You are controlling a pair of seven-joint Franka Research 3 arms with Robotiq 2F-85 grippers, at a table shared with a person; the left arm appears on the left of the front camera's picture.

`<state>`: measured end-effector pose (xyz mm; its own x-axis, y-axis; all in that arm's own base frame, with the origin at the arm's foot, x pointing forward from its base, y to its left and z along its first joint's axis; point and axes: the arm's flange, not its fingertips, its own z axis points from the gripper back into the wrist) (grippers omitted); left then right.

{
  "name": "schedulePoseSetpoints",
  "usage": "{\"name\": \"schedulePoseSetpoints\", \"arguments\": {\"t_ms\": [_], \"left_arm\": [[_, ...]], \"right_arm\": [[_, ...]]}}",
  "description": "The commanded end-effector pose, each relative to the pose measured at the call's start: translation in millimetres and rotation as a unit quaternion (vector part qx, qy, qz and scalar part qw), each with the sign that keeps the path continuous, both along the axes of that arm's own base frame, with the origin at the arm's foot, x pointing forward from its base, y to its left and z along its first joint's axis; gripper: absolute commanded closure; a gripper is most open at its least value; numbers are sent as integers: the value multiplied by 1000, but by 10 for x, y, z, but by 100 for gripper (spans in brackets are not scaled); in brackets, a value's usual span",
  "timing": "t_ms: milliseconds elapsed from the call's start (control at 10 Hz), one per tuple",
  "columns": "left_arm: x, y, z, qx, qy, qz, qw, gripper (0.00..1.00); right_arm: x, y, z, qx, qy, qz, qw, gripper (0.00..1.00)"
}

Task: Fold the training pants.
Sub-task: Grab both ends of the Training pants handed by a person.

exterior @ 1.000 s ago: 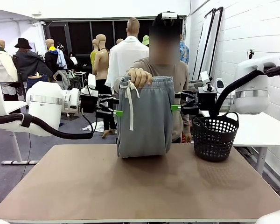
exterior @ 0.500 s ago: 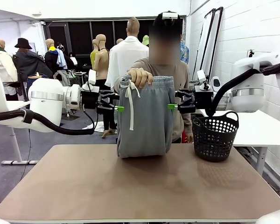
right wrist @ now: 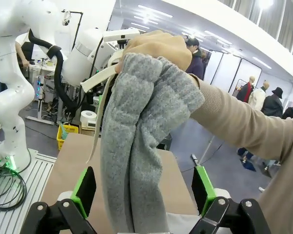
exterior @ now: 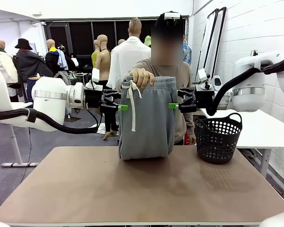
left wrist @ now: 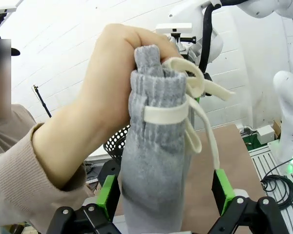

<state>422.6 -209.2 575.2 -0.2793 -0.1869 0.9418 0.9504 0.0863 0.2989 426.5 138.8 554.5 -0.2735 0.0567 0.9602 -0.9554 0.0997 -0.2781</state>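
Jaws spread: left gripper (exterior: pixel 122 107), right gripper (exterior: pixel 173 105) | training pants (exterior: pixel 149 123): soft grey jersey, bunched in hand (exterior: pixel 142 77)

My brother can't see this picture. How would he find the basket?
Look at the big brown table. At its far right corner, right of the grey training pants a person's hand holds up, stands the basket. It is the only black thing on the table, dotted with round holes.

White rounded arms (exterior: pixel 47 101) are trailed by black cables (exterior: pixel 9 114); the left end effector (exterior: pixel 123 107) and right end effector (exterior: pixel 173 105) are finished black (green pads).
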Motion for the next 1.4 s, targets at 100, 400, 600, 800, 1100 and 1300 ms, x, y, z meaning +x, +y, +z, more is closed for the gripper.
{"name": "schedulePoseSetpoints", "arguments": {"t_ms": [100,400,600,800,1100,1300], "left_arm": [[20,-123,69,-19,11,-7,1000,0],[2,-183,136,-25,9,-8,1000,0],[-21,-204,152,-31,17,-2,999,0],[16,-220,116,-40,35,1,999,0],[71,-257,84,-52,57,-8,997,2],[110,-312,50,-53,68,-12,996,42]], "right_arm": [[99,121,42,16,2,19,1000,0],[94,189,94,12,7,27,1000,0],[90,234,126,8,19,28,999,0],[98,288,127,-1,33,31,999,0],[102,299,128,-10,53,27,998,0],[87,294,112,-13,69,28,997,38]]}}
